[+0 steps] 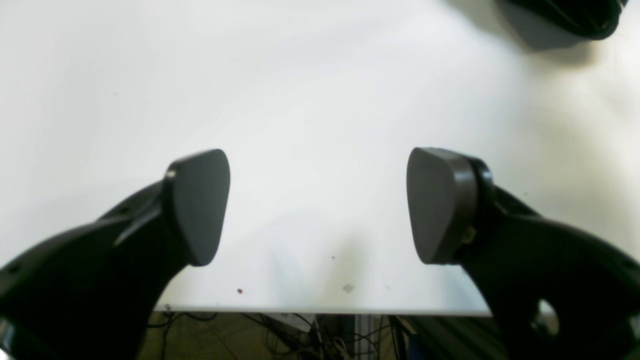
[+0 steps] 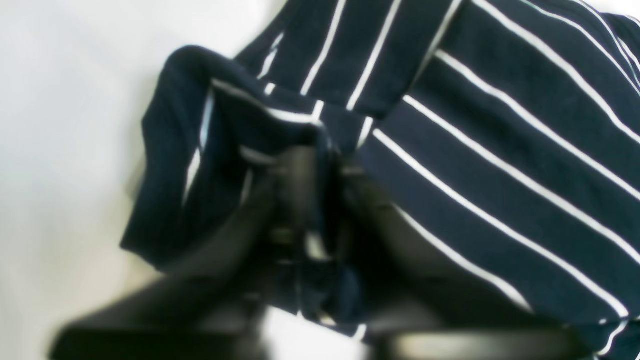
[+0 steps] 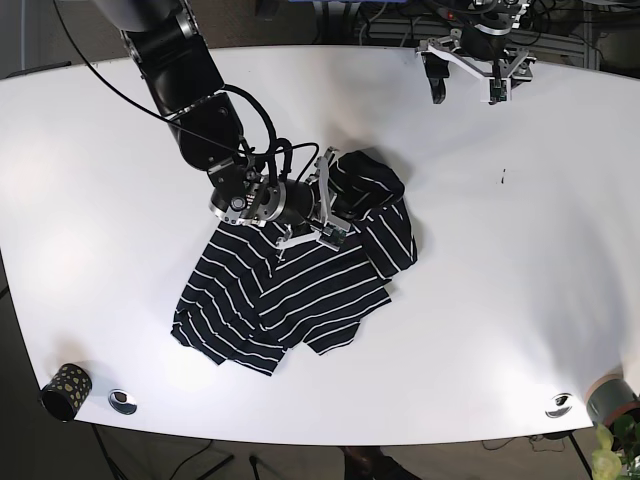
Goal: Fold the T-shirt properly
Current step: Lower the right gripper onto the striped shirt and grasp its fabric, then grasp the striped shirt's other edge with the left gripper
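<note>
The step in hand appears to be an early one: spreading or repositioning the T-shirt (image 3: 290,285) before any true fold, since the garment lies crumpled and uneven near the middle of the white table (image 3: 520,300), with one end bunched into a dark mound and the rest fanned out toward the near edge. The right gripper (image 3: 328,205) sits at that bunched end, and its wrist view, though blurred, shows its jaws closed with a pinch of the striped cloth (image 2: 500,150) drawn up between them. The left gripper (image 3: 465,72) is well apart from the shirt, at the far edge of the table; its wrist view shows the two pads (image 1: 200,205) spread wide with only bare tabletop between them, holding nothing. In my judgement, the next move calls for the gripped portion to be drawn out and laid flat, and for the left arm to be brought across to take a second hold so the cloth can be stretched evenly. Which part of the shirt is held, sleeve, collar or hem, cannot be determined. A dark cup (image 3: 64,390) stands at the near corner, clear of the work.
</note>
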Action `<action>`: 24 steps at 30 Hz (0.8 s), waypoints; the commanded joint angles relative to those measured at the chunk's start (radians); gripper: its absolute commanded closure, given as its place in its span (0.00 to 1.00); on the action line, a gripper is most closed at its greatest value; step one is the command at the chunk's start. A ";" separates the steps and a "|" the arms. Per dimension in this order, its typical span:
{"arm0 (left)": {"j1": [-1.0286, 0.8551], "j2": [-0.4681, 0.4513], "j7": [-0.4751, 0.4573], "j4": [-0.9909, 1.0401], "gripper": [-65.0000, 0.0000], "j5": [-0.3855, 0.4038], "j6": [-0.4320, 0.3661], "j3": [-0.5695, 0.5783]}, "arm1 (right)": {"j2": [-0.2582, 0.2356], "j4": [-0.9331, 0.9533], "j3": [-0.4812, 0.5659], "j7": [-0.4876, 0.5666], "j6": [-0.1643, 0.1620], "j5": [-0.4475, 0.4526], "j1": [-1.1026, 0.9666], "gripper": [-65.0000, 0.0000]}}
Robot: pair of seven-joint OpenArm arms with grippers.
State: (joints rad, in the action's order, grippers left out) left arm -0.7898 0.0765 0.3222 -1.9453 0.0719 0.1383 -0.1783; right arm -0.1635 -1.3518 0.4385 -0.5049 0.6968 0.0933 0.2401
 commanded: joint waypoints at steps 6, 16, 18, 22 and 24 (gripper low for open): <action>0.043 -0.004 -0.021 -0.021 0.22 0.003 0.001 -0.003 | 0.002 -0.064 -0.007 0.009 0.001 0.018 0.054 1.00; 0.135 -0.033 -0.021 -0.024 0.22 -0.001 0.004 0.033 | 0.006 -0.240 -0.023 -0.180 0.001 0.018 0.250 1.00; 0.148 -0.045 -0.021 -0.024 0.22 -0.001 0.004 0.053 | 0.006 -0.272 -0.023 -0.220 0.001 0.018 0.308 1.00; 0.178 -0.063 -0.021 -0.024 0.22 -0.001 0.004 0.096 | 0.006 -0.308 -0.023 -0.283 0.001 0.024 0.436 1.00; 0.200 -0.067 -0.021 -0.024 0.22 -0.001 0.004 0.112 | 0.008 -0.308 -0.023 -0.304 0.001 0.026 0.503 1.00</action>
State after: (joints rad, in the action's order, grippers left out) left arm -0.5999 0.0158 0.3252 -1.9484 0.0689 0.1390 -0.0750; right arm -0.1596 -1.6413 0.4225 -0.8173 0.7071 0.1120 0.6807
